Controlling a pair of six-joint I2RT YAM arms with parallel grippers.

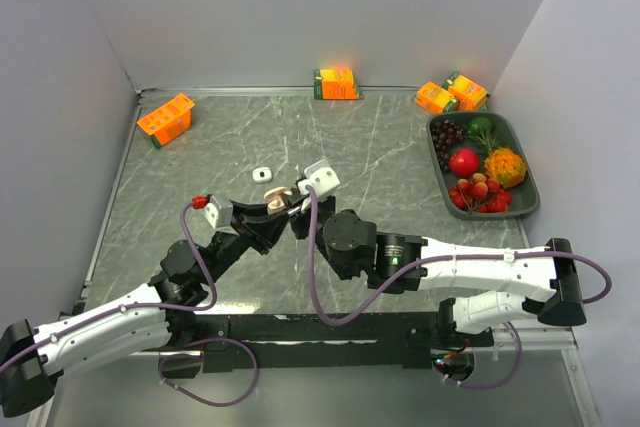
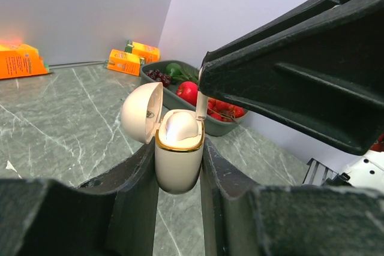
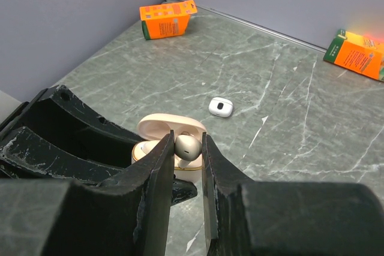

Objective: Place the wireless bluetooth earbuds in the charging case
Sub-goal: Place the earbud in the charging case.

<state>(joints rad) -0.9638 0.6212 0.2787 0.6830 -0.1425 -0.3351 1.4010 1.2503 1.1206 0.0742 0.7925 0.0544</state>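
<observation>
Two tools meet mid-surface, one earbud at the open charging case.
Left tool (image 2: 179, 175) clamped tight on the beige charging case (image 2: 178, 160), which stands upright between its fingers, hinged lid (image 2: 143, 112) swung open to the side. Right tool (image 3: 188, 148) only narrowly open, pinching a pale earbud (image 3: 187, 145) right over the case mouth; can't tell if it touches the socket. Small white rounded case (image 3: 221, 107) lies alone on the surface (image 3: 282, 118) farther out, apart from both tools. Orange boxes (image 1: 165, 119) near the far edge, fruit tray (image 1: 512, 132) far right.
</observation>
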